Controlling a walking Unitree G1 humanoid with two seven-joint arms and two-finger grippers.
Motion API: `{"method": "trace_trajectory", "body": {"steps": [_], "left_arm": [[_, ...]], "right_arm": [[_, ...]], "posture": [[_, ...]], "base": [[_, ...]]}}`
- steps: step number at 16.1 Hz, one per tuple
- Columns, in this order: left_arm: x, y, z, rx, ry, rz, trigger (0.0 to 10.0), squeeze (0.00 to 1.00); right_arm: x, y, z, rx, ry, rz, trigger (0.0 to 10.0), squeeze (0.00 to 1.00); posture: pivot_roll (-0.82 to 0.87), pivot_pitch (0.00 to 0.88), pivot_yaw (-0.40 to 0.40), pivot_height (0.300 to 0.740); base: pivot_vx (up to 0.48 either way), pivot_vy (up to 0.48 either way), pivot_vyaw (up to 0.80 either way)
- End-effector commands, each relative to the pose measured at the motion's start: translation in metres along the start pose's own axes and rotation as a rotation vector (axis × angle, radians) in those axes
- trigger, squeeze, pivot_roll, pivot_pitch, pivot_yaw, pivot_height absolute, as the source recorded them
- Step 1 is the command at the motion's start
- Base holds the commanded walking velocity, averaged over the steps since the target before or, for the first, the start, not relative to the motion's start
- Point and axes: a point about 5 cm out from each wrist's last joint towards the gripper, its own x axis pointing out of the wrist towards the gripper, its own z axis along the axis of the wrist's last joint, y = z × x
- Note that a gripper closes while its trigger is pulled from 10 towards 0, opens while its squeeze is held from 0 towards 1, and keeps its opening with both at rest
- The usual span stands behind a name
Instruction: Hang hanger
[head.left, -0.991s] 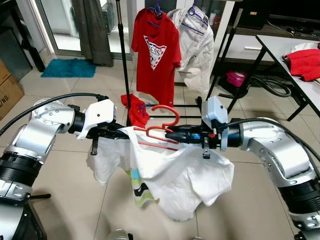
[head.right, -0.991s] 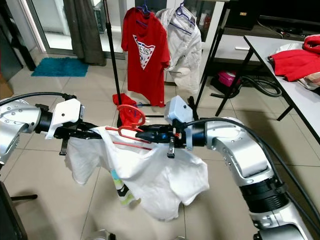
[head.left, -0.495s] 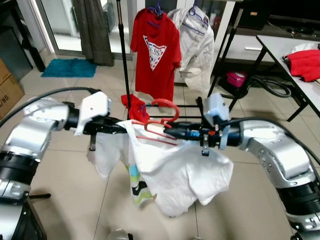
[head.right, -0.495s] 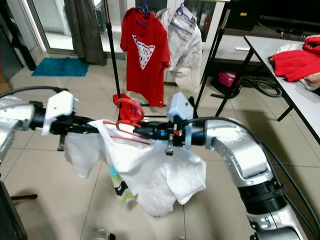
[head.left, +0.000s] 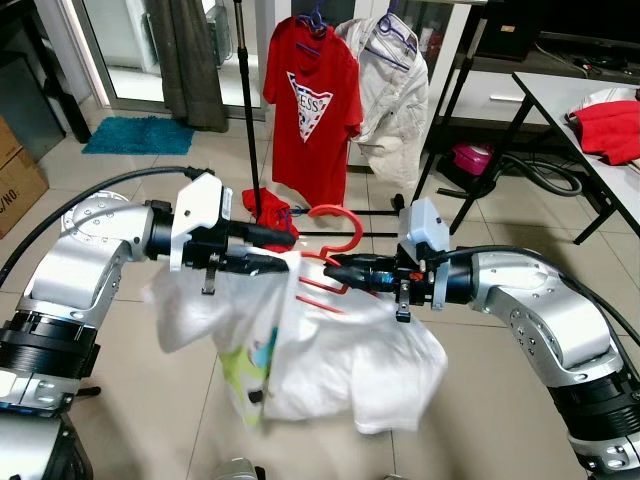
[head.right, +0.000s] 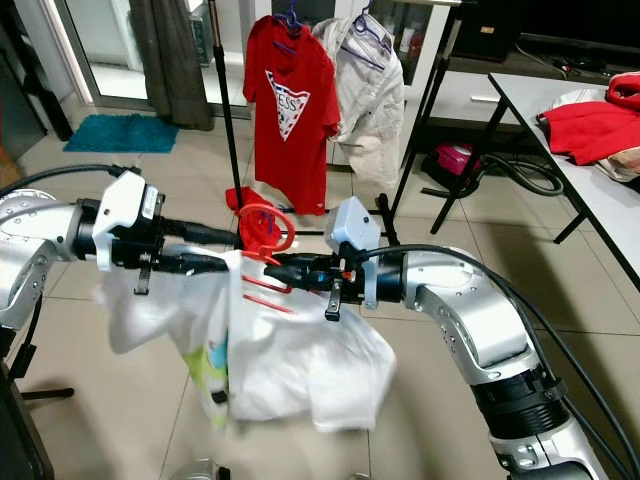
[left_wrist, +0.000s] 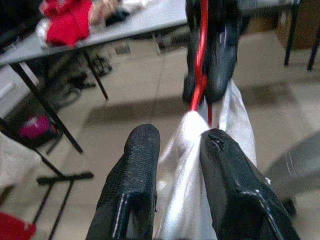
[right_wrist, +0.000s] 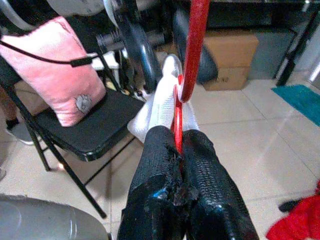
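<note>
Red plastic, the curved-hook hanger (head.left: 325, 262) sits between both arms in the head views, the right gripper (head.left: 345, 272) clenched on its bar and the left gripper (head.left: 272, 248) open around the white printed T-shirt (head.left: 300, 350) at the collar. Half a second ago the left jaws were already close beside the hanger with the cloth bunched; now they are still just beside it, so the shirt hangs bunched, likely seated. Left wrist view: jaws stand open around white fabric, hanger just beyond. Right wrist view: jaws closed on the red bar. Beyond both jaws stands the black garment rack (head.left: 247, 110), still to be reached.
</note>
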Motion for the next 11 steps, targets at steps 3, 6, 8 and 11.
{"method": "trace_trajectory", "body": {"steps": [3, 6, 8, 11], "left_arm": [[-0.003, 0.003, 0.001, 0.060, 0.062, 0.014, 10.0, 0.00], [-0.016, 0.000, -0.009, 0.064, 0.176, 0.014, 10.0, 0.00], [-0.030, 0.000, -0.012, 0.065, 0.230, 0.050, 10.0, 0.00], [-0.041, 0.003, -0.005, 0.007, 0.134, 0.166, 10.0, 0.00]], "right_arm": [[-0.001, 0.001, 0.000, -0.008, 0.011, -0.016, 0.0, 0.00], [-0.005, 0.000, -0.004, -0.009, 0.026, -0.047, 0.0, 0.00], [-0.007, -0.002, -0.006, -0.006, 0.026, -0.071, 0.0, 0.00], [-0.008, -0.008, -0.011, -0.010, 0.042, -0.138, 0.0, 0.00]], "posture": [[-0.04, 0.000, -0.035, 0.740], [-0.05, 0.000, -0.033, 0.740], [-0.04, 0.000, -0.034, 0.740], [-0.04, 0.000, -0.034, 0.740]], "base": [[0.000, 0.000, 0.00], [0.000, 0.000, 0.00], [0.000, 0.000, 0.00], [0.000, 0.000, 0.00]]}}
